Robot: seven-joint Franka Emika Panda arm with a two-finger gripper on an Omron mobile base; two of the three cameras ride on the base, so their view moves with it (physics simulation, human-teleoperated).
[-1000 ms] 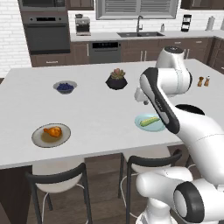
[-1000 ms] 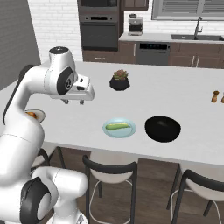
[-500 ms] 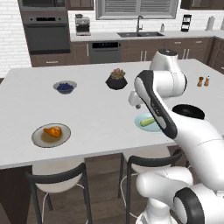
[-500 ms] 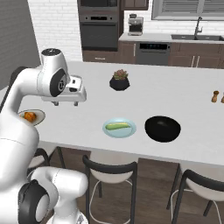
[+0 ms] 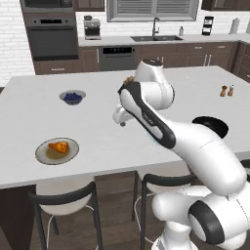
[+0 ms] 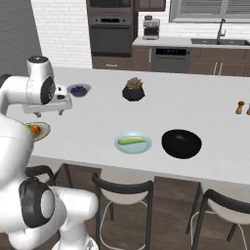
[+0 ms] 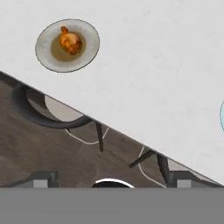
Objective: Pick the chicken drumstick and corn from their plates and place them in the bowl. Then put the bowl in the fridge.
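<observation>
Left base view: arm has swung from over the blue plate toward the robot's left; gripper (image 5: 122,118) now hangs above bare surface (image 5: 97,141), between the middle and the grey plate (image 5: 57,151).
Drumstick (image 5: 59,146): lies on the grey plate near the front edge, untouched, well apart from the gripper.
Bowl (image 5: 210,126): black, partly behind the arm, nothing seen in it from here.
Right base view: gripper (image 6: 49,112) is over the left end of the surface (image 6: 146,112), near the grey plate's (image 6: 43,131) rim, which peeks out from behind the arm.
Corn (image 6: 131,141): lies on the blue plate (image 6: 133,143), just beside the bowl (image 6: 181,143); the bowl is empty.
Fingers: spread wide, holding nothing.
Hand view: camera looks down past the surface (image 7: 153,74) edge; the drumstick (image 7: 70,41) sits on the grey plate (image 7: 67,45) toward the upper left, off the fingers' line.
Meaning: judged as the approach to the drumstick; the arm has to travel further over the plate and descend before any grasp. Nothing is in the bowl yet, and the fridge step is far off.
</observation>
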